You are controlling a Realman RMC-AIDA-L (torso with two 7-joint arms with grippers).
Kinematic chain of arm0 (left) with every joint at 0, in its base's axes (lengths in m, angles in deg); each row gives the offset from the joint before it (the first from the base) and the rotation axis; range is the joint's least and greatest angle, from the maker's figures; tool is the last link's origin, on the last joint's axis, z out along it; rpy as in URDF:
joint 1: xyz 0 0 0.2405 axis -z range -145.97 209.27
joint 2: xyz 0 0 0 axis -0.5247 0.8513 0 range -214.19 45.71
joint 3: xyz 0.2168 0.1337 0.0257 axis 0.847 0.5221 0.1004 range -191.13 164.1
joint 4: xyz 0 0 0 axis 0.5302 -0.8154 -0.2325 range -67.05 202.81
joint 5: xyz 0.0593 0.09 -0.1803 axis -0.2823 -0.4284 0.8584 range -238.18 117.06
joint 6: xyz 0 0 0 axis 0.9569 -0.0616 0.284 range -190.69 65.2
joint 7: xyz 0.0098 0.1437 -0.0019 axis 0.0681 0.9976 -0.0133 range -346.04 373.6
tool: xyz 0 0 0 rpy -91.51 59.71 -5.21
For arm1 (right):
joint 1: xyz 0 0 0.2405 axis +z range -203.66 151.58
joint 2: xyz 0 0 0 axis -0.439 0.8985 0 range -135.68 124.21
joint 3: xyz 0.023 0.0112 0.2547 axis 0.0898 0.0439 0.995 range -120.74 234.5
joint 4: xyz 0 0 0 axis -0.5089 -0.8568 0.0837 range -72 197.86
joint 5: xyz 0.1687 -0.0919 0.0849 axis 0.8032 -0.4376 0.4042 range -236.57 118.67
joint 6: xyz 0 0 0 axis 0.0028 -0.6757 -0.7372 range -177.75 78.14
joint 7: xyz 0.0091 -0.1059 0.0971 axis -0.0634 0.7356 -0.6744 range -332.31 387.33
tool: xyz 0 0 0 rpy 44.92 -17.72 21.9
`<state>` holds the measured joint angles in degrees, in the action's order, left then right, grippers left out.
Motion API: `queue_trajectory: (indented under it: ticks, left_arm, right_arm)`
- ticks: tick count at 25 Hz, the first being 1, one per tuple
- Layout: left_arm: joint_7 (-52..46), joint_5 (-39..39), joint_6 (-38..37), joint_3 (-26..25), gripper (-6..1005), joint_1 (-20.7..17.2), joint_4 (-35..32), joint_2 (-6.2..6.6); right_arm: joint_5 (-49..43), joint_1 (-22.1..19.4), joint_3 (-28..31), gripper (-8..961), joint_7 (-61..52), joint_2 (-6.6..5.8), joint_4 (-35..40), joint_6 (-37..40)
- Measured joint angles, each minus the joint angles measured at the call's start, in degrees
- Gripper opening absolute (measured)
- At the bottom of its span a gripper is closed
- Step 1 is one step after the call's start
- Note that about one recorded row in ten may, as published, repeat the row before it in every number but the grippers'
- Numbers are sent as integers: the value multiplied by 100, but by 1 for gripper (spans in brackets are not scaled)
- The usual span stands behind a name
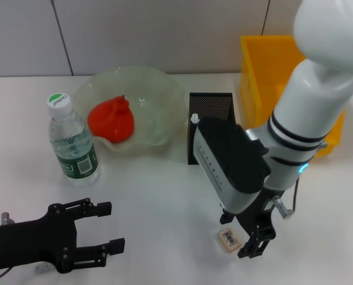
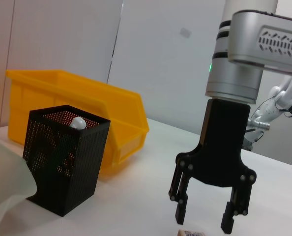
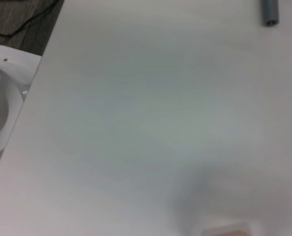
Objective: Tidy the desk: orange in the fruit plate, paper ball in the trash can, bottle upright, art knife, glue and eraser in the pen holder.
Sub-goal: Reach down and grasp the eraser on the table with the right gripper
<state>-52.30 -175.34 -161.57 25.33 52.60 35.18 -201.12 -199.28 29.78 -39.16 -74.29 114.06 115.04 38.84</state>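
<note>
The orange lies in the frosted glass fruit plate. The water bottle stands upright to the plate's left. The black mesh pen holder holds a white-capped item, which also shows in the left wrist view. The eraser lies on the table near the front. My right gripper hangs open just above it, with the jaws on either side in the left wrist view. My left gripper is open and empty at the front left. Paper ball and art knife are out of view.
A yellow bin stands behind and right of the pen holder, and shows in the left wrist view. A small grey cylinder end shows at the edge of the right wrist view. The table's edge runs along that view.
</note>
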Motion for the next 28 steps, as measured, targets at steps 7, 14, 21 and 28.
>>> queue_trajectory:
  ticks: [7, 14, 21, 28]
  left_arm:
    - [-2, -1, -5, 0, 809, -23, 0, -12]
    - [-2, -1, -6, 0, 809, -30, 0, -27]
    - [-2, -1, -6, 0, 809, -30, 1, -37]
    - [-2, 1, -5, -39, 809, -30, 1, -38]
  right_arm:
    - [150, 0, -420, 681, 14, 0, -10, -306]
    - [165, -1, -621, 680, 28, 0, -77, -498]
    - [173, 3, -738, 674, 11, 2, -108, -610]
    - [173, 28, -817, 621, 19, 6, -170, -705]
